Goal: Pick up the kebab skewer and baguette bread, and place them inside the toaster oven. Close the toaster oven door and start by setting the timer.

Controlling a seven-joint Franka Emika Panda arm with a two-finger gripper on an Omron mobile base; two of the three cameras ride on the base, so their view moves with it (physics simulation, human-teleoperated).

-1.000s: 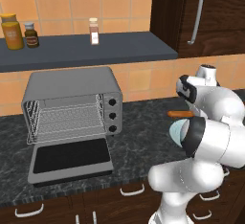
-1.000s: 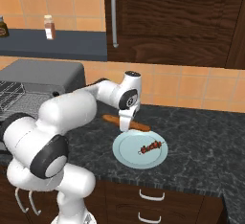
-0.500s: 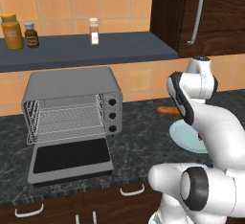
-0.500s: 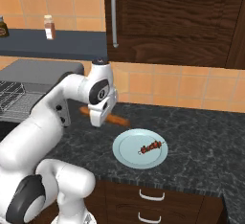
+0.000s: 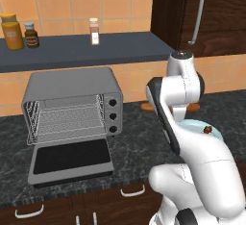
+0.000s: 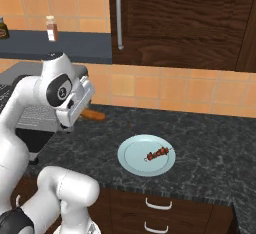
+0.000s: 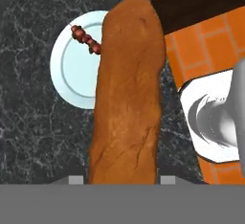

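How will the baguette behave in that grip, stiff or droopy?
Probably stiff: the baguette bread juts straight out of the gripper without sagging. It is held near its middle, though it may pivot. Its rounded shape could roll once set down.

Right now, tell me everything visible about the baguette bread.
The baguette bread is a long, slim, orange-brown loaf with a mottled crust and rounded ends. It is held in the jaws of the gripper, off the plate, running straight out from the hand. In the base views its ends poke out on either side of the wrist, above the dark counter.
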